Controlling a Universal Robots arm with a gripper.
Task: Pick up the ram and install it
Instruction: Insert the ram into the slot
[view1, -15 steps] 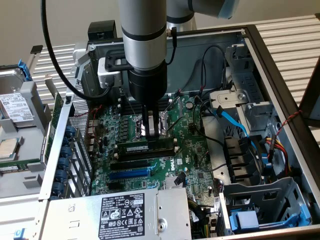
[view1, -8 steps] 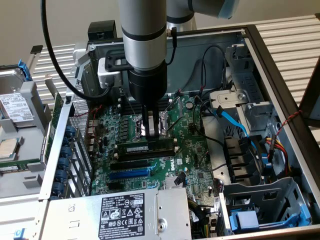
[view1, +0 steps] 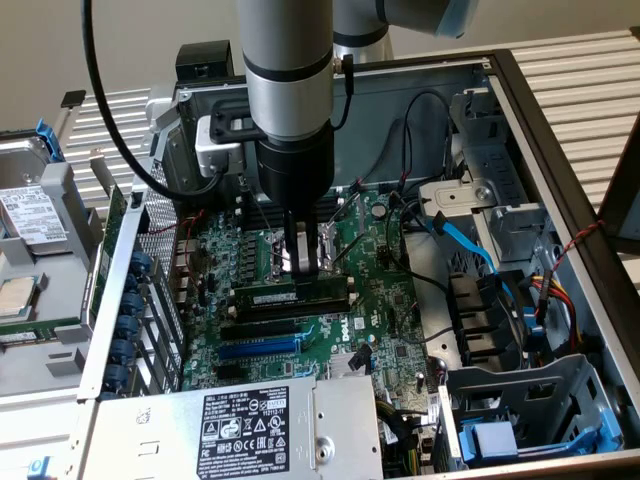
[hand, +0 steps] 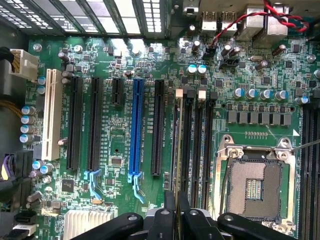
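Note:
The ram (view1: 270, 297) is a thin green stick with a white label. It stands on edge along the first black memory slot of the motherboard (view1: 385, 300), beside the processor socket. In the wrist view the ram (hand: 176, 150) shows edge-on as a thin line running away from the fingers. My gripper (view1: 300, 272) comes straight down from the grey arm onto the stick's upper edge. Its black fingers (hand: 169, 217) sit close together with the stick's edge between them, so my gripper (hand: 176, 216) is shut on the ram.
Three empty black memory slots (hand: 199, 145) lie beside the ram, then the open processor socket (hand: 255, 185). The blue expansion slot (hand: 136, 130) and black slots lie on the other side. A power supply (view1: 250, 425), blue cables (view1: 470, 245) and the case walls hem in the board.

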